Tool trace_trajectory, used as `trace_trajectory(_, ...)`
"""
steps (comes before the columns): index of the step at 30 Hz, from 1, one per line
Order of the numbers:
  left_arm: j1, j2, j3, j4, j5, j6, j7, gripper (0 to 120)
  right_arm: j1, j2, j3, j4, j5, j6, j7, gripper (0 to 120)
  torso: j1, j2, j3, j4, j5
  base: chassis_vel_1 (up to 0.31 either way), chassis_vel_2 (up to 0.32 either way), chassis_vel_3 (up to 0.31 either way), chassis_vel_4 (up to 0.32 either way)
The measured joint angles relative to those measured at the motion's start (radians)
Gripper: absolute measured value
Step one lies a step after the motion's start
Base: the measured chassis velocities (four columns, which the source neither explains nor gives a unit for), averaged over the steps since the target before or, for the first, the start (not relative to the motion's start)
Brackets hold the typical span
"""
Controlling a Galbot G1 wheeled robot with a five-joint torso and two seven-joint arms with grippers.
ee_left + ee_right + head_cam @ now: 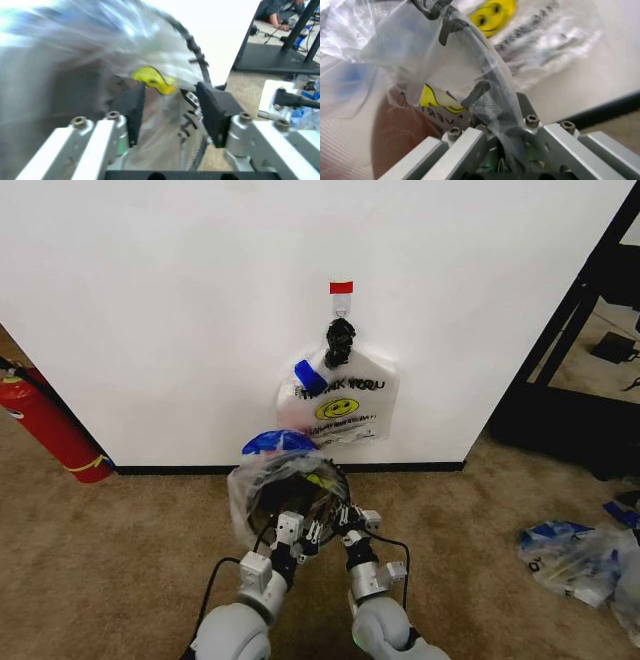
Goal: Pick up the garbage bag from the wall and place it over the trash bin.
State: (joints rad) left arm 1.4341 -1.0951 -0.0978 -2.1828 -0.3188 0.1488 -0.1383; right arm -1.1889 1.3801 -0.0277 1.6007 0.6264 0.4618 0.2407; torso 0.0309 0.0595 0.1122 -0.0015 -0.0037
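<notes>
Both grippers at the bin rim

Left gripper [170, 108] gapes; right gripper [512, 123] pinches the garbage bag [262, 480] over the trash bin [300, 495] (draping underway); next, tug film down evenly.

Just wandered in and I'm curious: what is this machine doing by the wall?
It is fitting a clear garbage bag over a small black mesh trash bin that stands on the carpet by the white wall. Both grippers are at the bin's near rim: the left gripper has open jaws straddling the rim, and the right gripper is pinching the plastic there. Another bag, with a smiley, hangs from a hook above.
</notes>
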Motion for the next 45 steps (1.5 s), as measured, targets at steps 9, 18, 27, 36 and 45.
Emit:
trace_trajectory(9,0.126,0.209,-0.071,-0.1,0.013,-0.045,-0.12,81,-0.018,-0.034,0.023,0.125,0.087,-0.128,0.219,0,0.0,0.0,0.0,0.0,0.0001,0.0,0.0,0.0,0.0)
trace_trajectory(18,0.055,0.237,-0.073,0.004,-0.043,-0.05,-0.145,100,-0.029,-0.06,0.035,0.177,0.133,-0.144,0.243,0,0.0,0.0,0.0,-0.0002,-0.0001,0.0,0.0,0.0,0.0)
trace_trajectory(27,0.016,0.205,-0.066,0.048,-0.16,-0.023,-0.165,84,-0.031,-0.093,0.035,0.188,0.145,-0.143,0.225,0,0.0,0.0,0.0,0.0,0.0001,0.0,0.0,0.0,0.0)
trace_trajectory(36,0.02,0.193,-0.064,0.03,-0.186,-0.022,-0.104,50,-0.024,-0.097,0.03,0.171,0.144,-0.139,0.21,0,0.0,0.0,0.0,0.0,0.0,0.0,0.0,0.0,0.0)
trace_trajectory(45,0.017,0.192,-0.062,0.016,-0.201,0.031,-0.043,16,-0.028,-0.109,0.03,0.177,0.138,-0.137,0.202,0,0.0,0.0,0.0,-0.0001,0.0,0.0,0.0,0.0,0.0)
